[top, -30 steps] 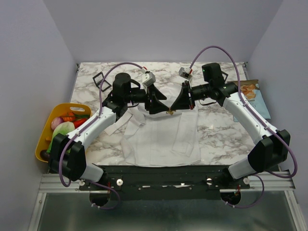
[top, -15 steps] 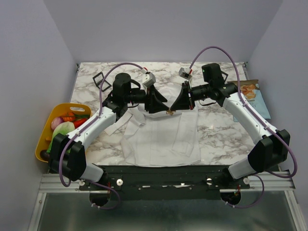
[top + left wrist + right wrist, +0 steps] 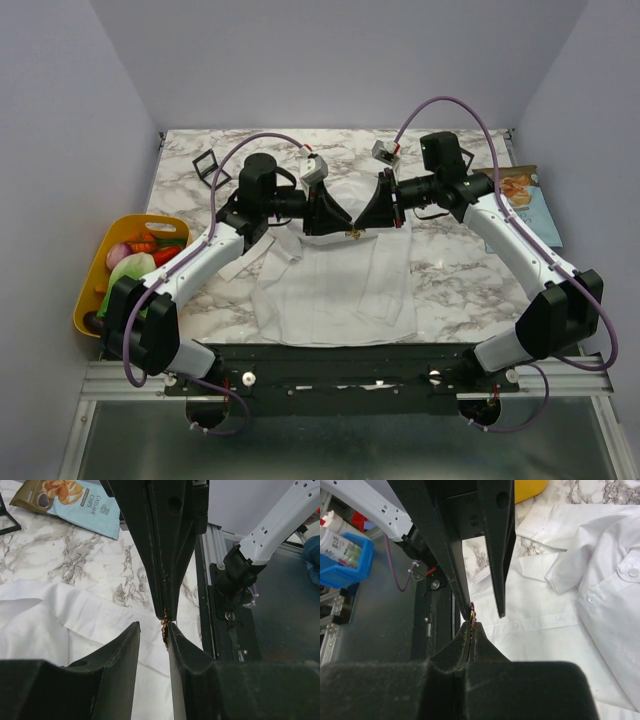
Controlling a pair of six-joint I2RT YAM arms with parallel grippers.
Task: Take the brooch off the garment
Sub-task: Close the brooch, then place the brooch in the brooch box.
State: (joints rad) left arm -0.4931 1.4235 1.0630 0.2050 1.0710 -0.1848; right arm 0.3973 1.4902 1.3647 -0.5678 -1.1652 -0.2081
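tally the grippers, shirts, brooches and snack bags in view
grippers: 2 (left gripper, right gripper)
shirt: 1
brooch: 1
snack bag: 1
total: 5

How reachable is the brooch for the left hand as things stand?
Probably yes. The left hand is open with its fingers either side of the brooch and nothing between. The right hand, shut on the brooch from the opposite side, leaves little room to grip.
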